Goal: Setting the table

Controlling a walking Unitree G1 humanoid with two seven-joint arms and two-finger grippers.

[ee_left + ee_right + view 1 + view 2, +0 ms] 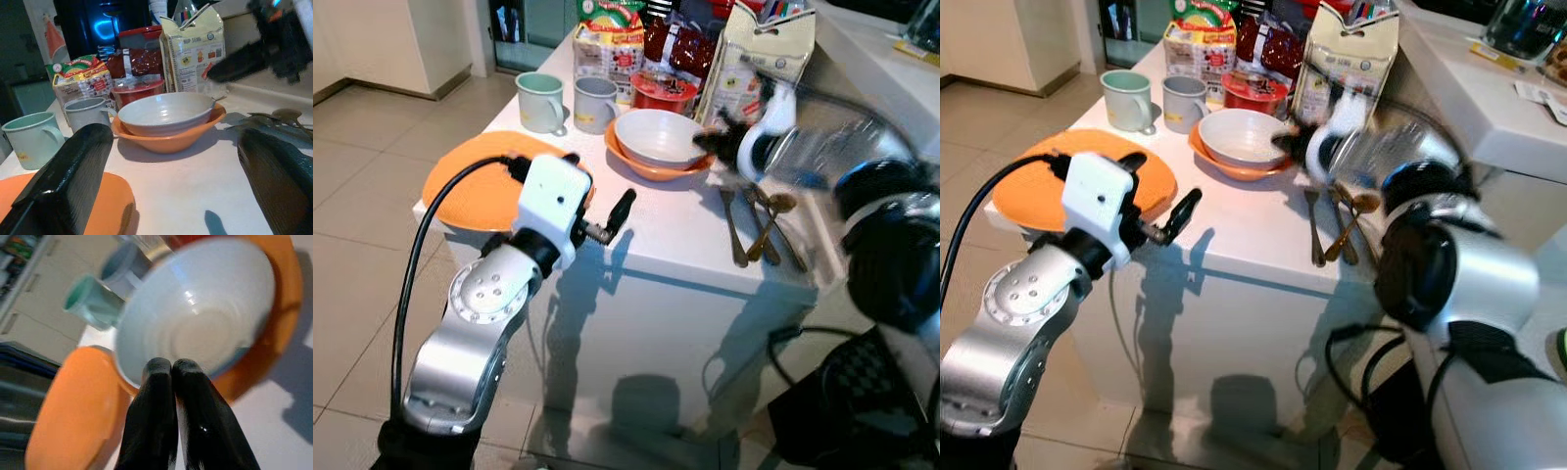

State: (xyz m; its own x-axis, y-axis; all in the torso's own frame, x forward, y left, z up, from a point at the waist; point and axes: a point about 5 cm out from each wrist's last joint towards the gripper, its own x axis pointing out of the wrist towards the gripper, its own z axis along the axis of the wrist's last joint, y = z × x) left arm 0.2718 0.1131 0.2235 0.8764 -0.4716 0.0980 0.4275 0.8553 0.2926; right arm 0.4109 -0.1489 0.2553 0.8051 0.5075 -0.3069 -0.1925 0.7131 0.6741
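A white counter [675, 235] is seen carrying the tableware, and the white bowl [658, 137] is taken as the landmark. The white bowl is nested inside an orange bowl [651, 168]. To its left, near the counter's edge, an orange plate [470, 181] is laid flat. Behind and left of the bowl, a green mug [539, 101] and a grey mug [594, 104] are stood side by side. Directly behind the bowl a red-lidded container [663, 92] is placed, with food packets [759, 54] beside and behind it. To the right of the bowl, a fork and spoons [759, 223] are laid together on the counter.

The left gripper [171, 166] is held low over the counter in front of the bowl, beside the orange plate, with its fingers [73, 171] spread wide and nothing between them. The right gripper [171, 367] is blurred in the eye views; it is poised at the right rim of the white bowl, its fingers pressed together with nothing seen between them, their tips over the bowl's inside.
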